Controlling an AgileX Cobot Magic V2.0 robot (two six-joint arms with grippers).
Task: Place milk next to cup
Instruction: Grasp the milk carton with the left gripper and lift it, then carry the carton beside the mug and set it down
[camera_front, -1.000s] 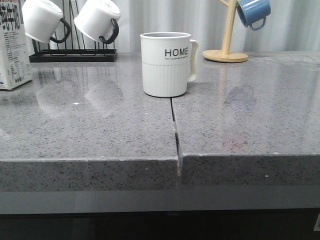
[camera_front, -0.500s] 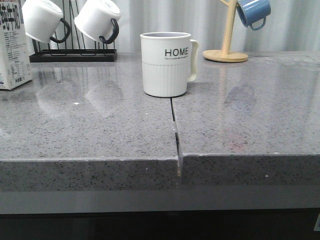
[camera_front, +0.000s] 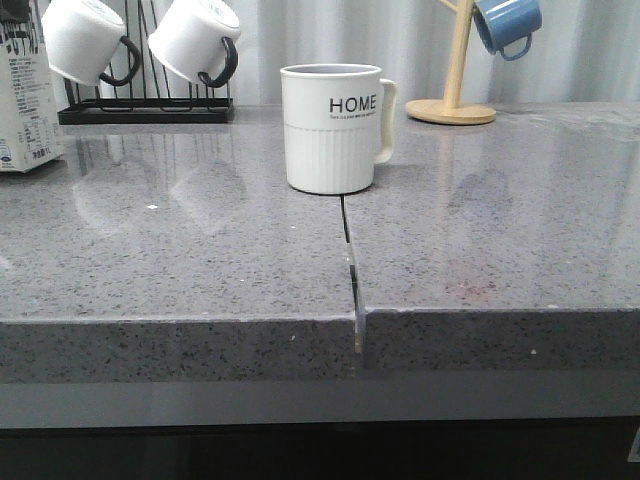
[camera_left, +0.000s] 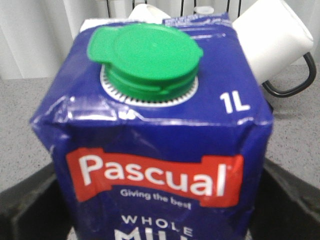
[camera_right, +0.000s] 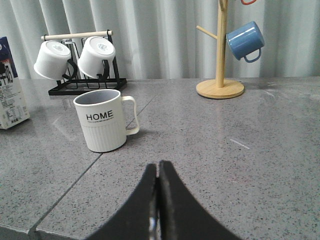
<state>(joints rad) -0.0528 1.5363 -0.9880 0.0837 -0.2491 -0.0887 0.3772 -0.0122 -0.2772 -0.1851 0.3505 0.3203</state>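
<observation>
Milk carton (camera_left: 150, 145) (green cap up) sits between the left gripper (camera_left: 160, 210) fingers, far left of the HOME mug (camera_front: 332, 128); right gripper (camera_right: 159, 200) is pinched closed, holding nothing.

Front and right-wrist cameras share the cup (camera_front: 331, 128); left-wrist close.

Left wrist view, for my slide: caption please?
Left tool flanks the Pascual whole milk carton, green cap up.

milk (camera_front: 22, 95) | shifted left + turned a bit vs 1 s ago | base looks lifted
</observation>
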